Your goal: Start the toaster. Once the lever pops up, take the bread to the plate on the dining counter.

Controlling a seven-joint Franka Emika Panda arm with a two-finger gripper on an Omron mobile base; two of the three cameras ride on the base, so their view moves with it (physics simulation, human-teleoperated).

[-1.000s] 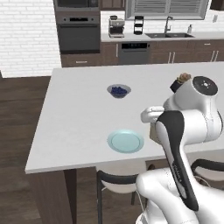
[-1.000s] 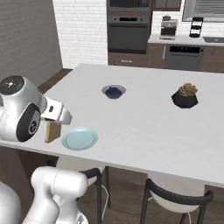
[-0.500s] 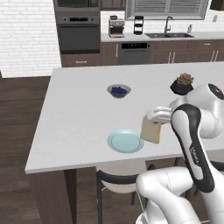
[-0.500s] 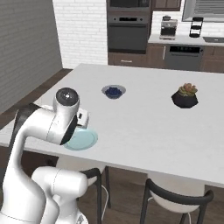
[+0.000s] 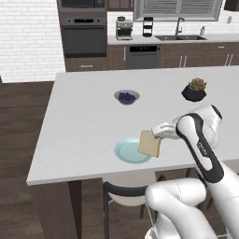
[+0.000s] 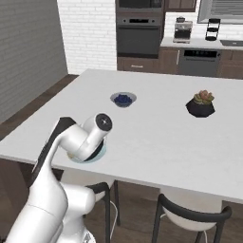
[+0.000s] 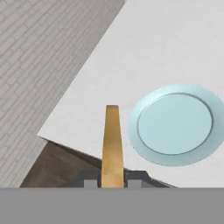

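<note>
**Carrying the bread to the plate**

Holding the bread [image 5: 150, 144] on edge, the gripper [image 7: 112, 183] has its two fingertips pinched against the slice's flat faces near one crust edge. In the left base view the slice hangs upright above the near right rim of the plate [image 5: 130, 151], not yet touching it. The plate lies flat on the dining counter [image 5: 88, 116], close to its near edge. In the hand view the slice appears edge-on — a thin tan strip — with the plate off to one side of it.

Handling, as a judgement: toast is light and stiff but brittle, so a firm squeeze may crack it. The grip across both faces near the crust suits it; release low and level — a drop on edge could tip it off the plate.
</note>
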